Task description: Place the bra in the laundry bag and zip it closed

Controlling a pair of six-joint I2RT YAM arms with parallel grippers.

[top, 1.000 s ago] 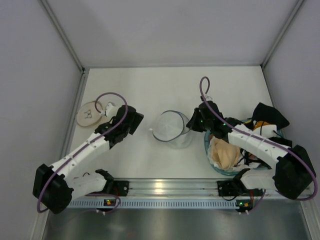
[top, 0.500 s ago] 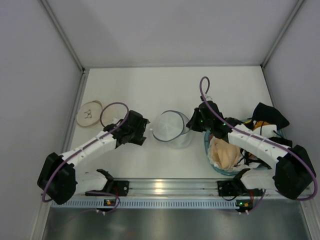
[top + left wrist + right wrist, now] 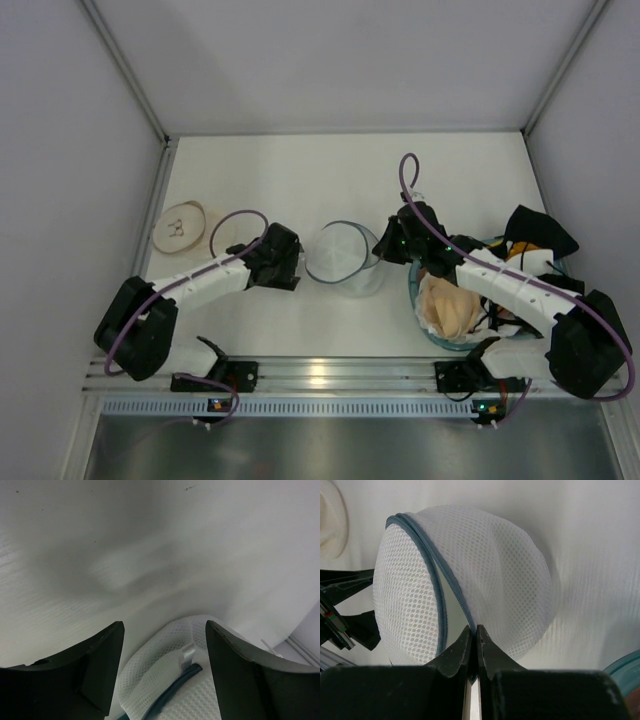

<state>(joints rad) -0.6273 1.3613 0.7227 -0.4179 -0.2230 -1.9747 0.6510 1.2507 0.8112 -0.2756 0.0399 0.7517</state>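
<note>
The laundry bag, a round white mesh pouch with a dark rim, lies on its side mid-table. My right gripper is at its right edge; in the right wrist view this gripper is shut on the blue-grey zipper edge of the laundry bag. My left gripper is at the bag's left side. In the left wrist view it stands open, with the mesh and a silvery zipper tab between its fingers, untouched. A beige padded garment lies in the basket; I cannot tell whether it is the bra.
A blue basket of garments, black cloth among them, stands at the right under my right arm. A round beige piece lies at the far left. Grey walls close the table's left, back and right sides.
My left gripper has come down and slightly right at the bag's left side, and its jaws have opened wider. The right gripper and the bag have stayed put.
</note>
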